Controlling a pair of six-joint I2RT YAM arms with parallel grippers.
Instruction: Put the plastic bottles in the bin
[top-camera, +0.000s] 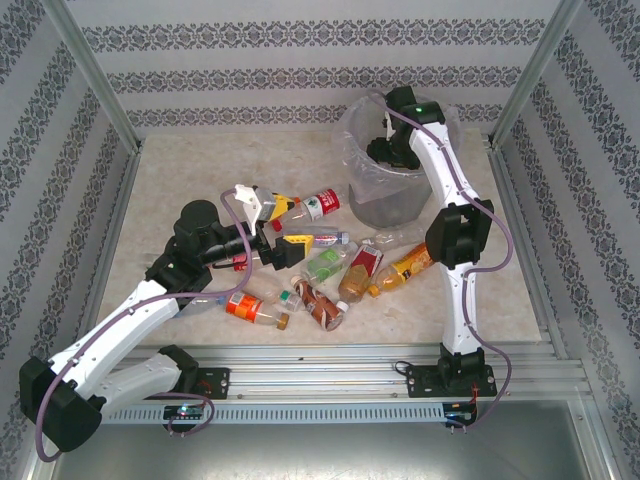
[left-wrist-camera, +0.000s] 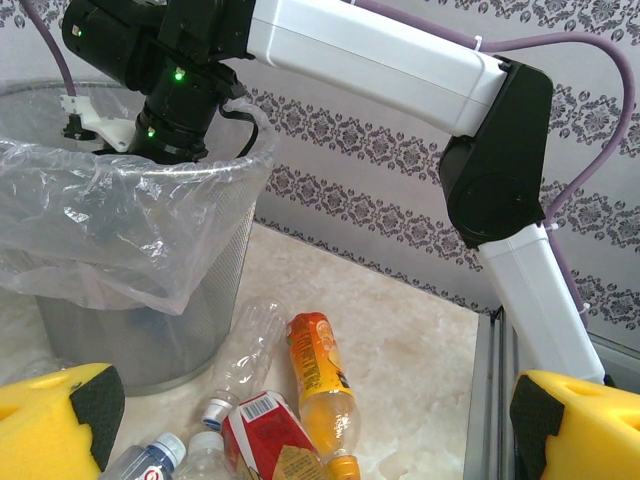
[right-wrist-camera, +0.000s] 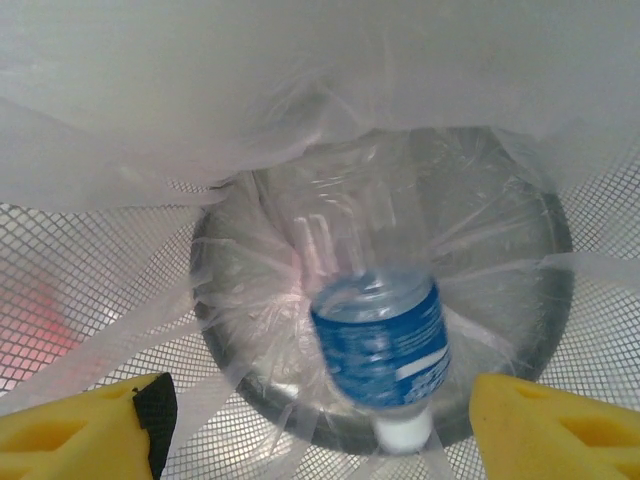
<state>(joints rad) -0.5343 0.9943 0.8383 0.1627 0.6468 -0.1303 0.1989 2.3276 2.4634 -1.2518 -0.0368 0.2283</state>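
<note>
The bin (top-camera: 357, 135), a grey mesh bucket with a clear bag, stands at the back right. My right gripper (top-camera: 384, 150) hangs inside its mouth. In the right wrist view that gripper (right-wrist-camera: 320, 432) is open, and a blurred blue-labelled bottle (right-wrist-camera: 382, 345) is loose between the yellow fingers (right-wrist-camera: 545, 430), touching neither, white cap nearest the camera. Several plastic bottles lie mid-table: a red-labelled one (top-camera: 320, 205), an orange one (top-camera: 405, 268), a green one (top-camera: 322, 265). My left gripper (top-camera: 275, 222) is open high above them. Ahead of it lie an orange bottle (left-wrist-camera: 320, 375) and a clear bottle (left-wrist-camera: 240, 350).
The bin's mesh wall (left-wrist-camera: 150, 330) and hanging bag (left-wrist-camera: 120, 220) stand close on the left in the left wrist view. The right arm (left-wrist-camera: 500, 190) arches over the bottles. A metal frame rail (top-camera: 530, 260) borders the table on the right.
</note>
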